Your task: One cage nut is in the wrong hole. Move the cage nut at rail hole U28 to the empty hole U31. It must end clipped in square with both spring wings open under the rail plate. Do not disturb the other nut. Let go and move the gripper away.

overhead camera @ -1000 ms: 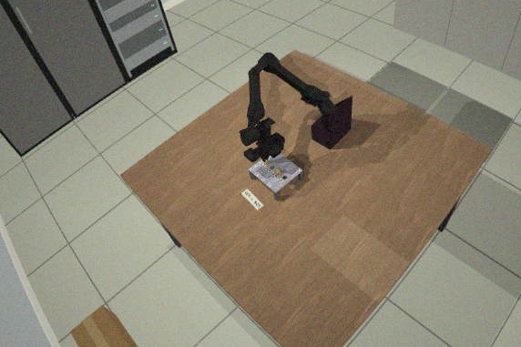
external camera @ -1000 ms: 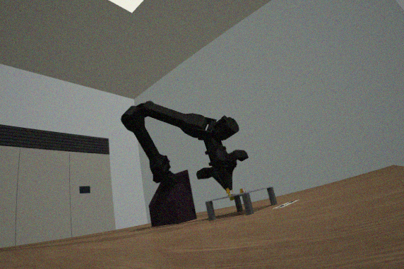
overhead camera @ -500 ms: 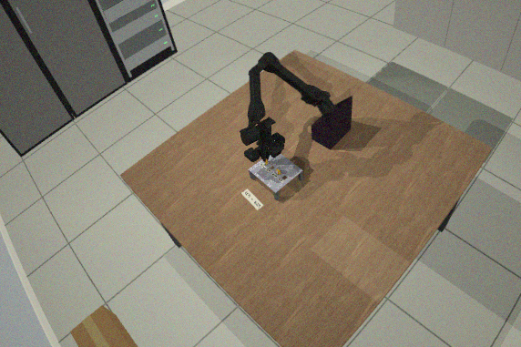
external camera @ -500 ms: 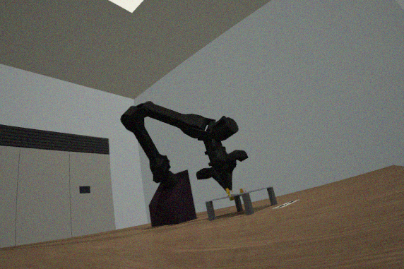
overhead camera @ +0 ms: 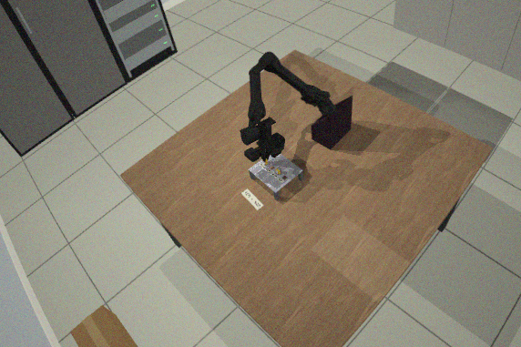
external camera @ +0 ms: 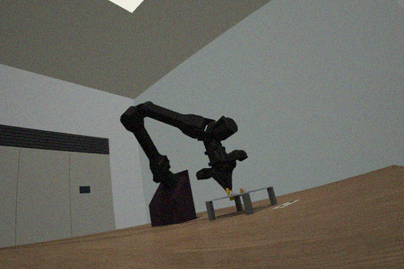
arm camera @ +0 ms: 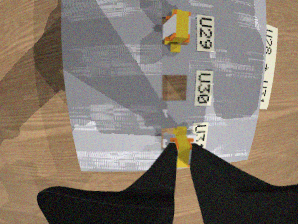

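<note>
Claw (overhead camera: 267,158) (external camera: 229,188) (arm camera: 181,148) pinches the yellow nut (overhead camera: 266,162) (external camera: 227,191) (arm camera: 183,151) between its fingertips, over the U31 end of the rail (overhead camera: 269,178) (external camera: 261,189) (arm camera: 100,102). In the wrist view this nut lies toward five o'clock from the visible corner of the U31 hole (arm camera: 166,136), overlapping it rather than sitting squarely inside; in the exterior view it leans, and some yellow shows below the plate's top edge. Whether either wing has opened underneath, I cannot tell. From there, the U30 hole (arm camera: 174,88) is at twelve o'clock with table showing through it, and beyond it, also at twelve, the other nut (overhead camera: 279,171) (external camera: 241,190) (arm camera: 177,27) sits at U29. The labels run along the three o'clock side of the holes, U31's partly covered by a finger. In the top view the card (overhead camera: 254,199) (external camera: 287,204) (arm camera: 268,65) lies on the table (overhead camera: 319,229) (external camera: 282,234) (arm camera: 25,160) at seven o'clock from the rail, apart from it, while the arm's dark base (overhead camera: 332,132) (external camera: 173,203) stands toward one o'clock.
</note>
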Controlling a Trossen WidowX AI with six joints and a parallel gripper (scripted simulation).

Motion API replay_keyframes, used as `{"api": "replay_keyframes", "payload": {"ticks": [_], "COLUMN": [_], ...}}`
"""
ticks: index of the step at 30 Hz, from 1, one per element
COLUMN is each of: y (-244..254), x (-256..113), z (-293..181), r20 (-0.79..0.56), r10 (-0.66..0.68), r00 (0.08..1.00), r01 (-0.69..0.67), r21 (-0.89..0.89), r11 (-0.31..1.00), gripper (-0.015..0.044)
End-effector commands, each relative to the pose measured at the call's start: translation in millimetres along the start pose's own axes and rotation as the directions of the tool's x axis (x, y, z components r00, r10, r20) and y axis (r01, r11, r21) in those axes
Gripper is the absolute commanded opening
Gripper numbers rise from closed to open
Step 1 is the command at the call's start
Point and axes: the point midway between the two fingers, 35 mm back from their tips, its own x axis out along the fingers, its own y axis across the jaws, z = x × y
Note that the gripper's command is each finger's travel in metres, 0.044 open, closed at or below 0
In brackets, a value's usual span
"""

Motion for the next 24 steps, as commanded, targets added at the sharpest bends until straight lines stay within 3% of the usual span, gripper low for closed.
{"api": "replay_keyframes", "payload": {"ticks": [1,24], "y": [0.6,2.4], "x": [0.2,0.4], "z": [0.0,0.1], "r20": [-0.001,-0.001], "r10": [-0.005,-0.033], "r00": [1.0,0.999], "r01": [0.005,0.033], "r21": [-0.005,-0.005], "r11": [1.0,0.999], "gripper": [0.0023,0.0023]}}
